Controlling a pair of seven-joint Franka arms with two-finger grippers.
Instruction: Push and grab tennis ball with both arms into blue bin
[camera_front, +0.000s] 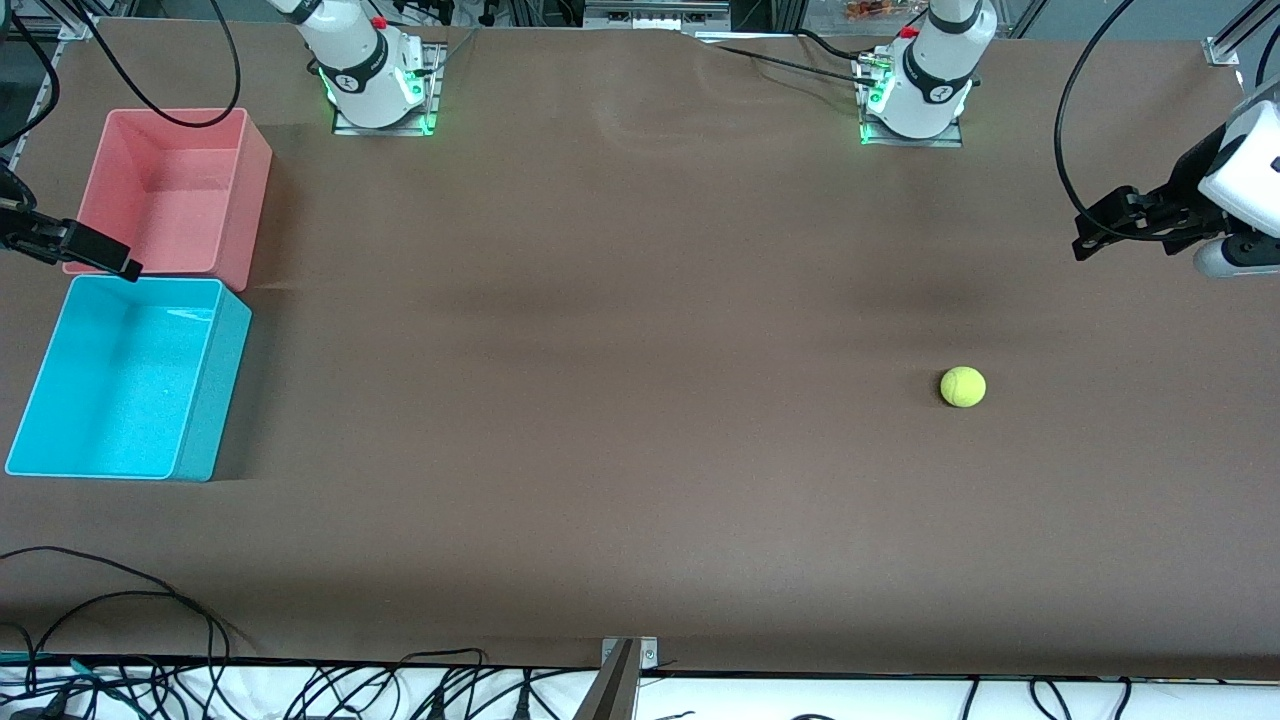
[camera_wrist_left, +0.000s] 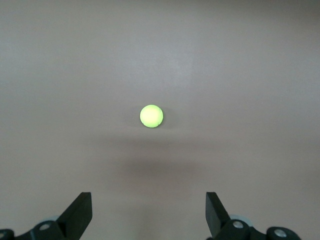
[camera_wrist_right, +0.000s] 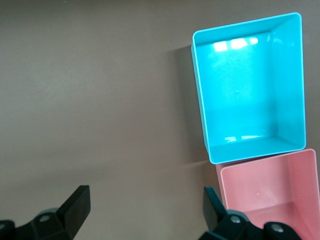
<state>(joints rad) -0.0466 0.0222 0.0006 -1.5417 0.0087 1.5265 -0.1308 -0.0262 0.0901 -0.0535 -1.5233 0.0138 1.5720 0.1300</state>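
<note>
The tennis ball (camera_front: 963, 387) is small and yellow-green and lies alone on the brown table toward the left arm's end. In the left wrist view the tennis ball (camera_wrist_left: 151, 116) sits well ahead of my left gripper (camera_wrist_left: 149, 210), which is open and empty. That left gripper (camera_front: 1090, 235) hangs high over the table at its own end, apart from the ball. The blue bin (camera_front: 110, 380) stands empty at the right arm's end. My right gripper (camera_front: 120, 262) hovers high over bare table beside the two bins. In the right wrist view the right gripper (camera_wrist_right: 145, 205) is open and empty beside the blue bin (camera_wrist_right: 250, 85).
A pink bin (camera_front: 175, 195) of similar size touches the blue bin, farther from the front camera; the pink bin (camera_wrist_right: 270, 195) is empty too. Both arm bases (camera_front: 375, 90) stand along the table's back edge. Cables (camera_front: 150, 610) trail over the front edge.
</note>
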